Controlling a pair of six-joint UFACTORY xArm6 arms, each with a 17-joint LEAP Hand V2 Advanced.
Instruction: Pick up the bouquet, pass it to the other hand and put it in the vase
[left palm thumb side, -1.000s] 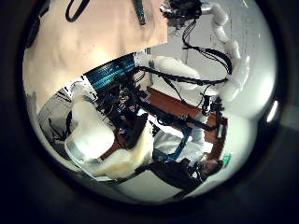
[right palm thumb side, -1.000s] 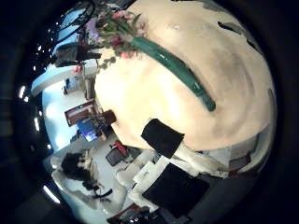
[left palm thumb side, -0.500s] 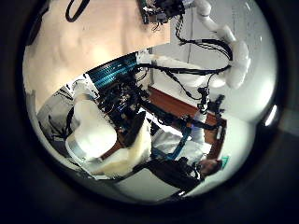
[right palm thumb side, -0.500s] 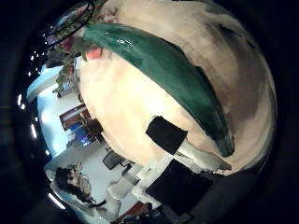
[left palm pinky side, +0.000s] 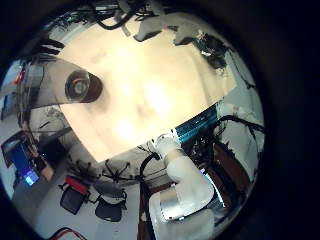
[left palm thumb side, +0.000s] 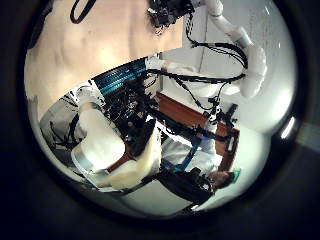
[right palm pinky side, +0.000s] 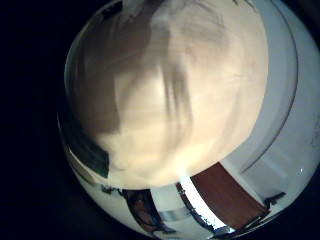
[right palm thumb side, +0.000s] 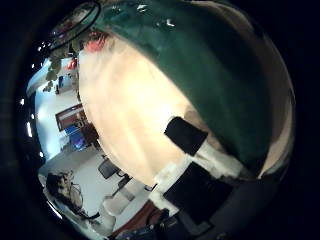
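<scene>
Bench (left palm pinky side: 150, 90): pale surface, seen from all 4 palm views.
Vase (left palm pinky side: 82, 87): dark, upright on the bench, mouth open toward the left palm, standing well apart from the other hand.
Bouquet (right palm thumb side: 200, 70): lies on the bench; its wrapped stem fills much of the right thumb side view, so close to that palm; blossoms (right palm thumb side: 95, 42) at one end.
Right hand (left palm thumb side: 170, 12): over the bench at the far side; finger posture cannot be told.
Left hand: finger posture cannot be told.
</scene>
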